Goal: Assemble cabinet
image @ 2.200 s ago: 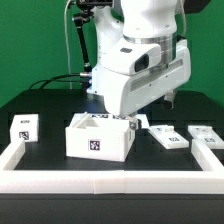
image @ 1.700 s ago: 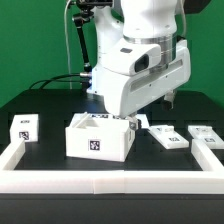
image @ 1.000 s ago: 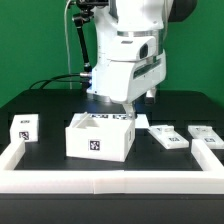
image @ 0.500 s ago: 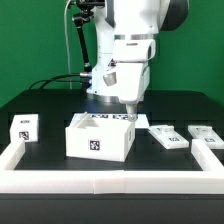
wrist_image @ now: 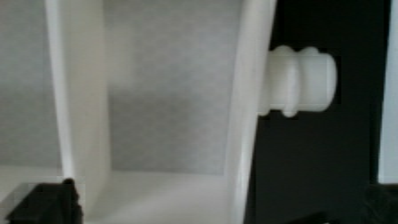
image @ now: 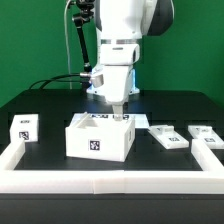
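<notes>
The cabinet's open box body [image: 100, 138] stands mid-table with a tag on its front face. My gripper [image: 117, 114] hangs over the box's back wall, toward the exterior view's right, fingertips at rim height. In the wrist view the box wall [wrist_image: 254, 90] runs between my dark fingertips [wrist_image: 45, 205], with a ribbed white knob [wrist_image: 302, 80] on its outer side. The gripper [wrist_image: 214, 205] is open and holds nothing. Two flat tagged panels [image: 167, 136] [image: 205, 136] lie on the exterior view's right. A small tagged white piece [image: 24, 127] stands on the left.
A low white border wall [image: 110, 172] runs along the front and both sides of the black table. The marker board [image: 142, 119] lies behind the box. Cables and a stand rise at the back left [image: 78, 50].
The arm has swung toward the exterior view's left and turned its wrist. The gripper has come from behind the box's right side to just above its back wall. The parts have not moved.
</notes>
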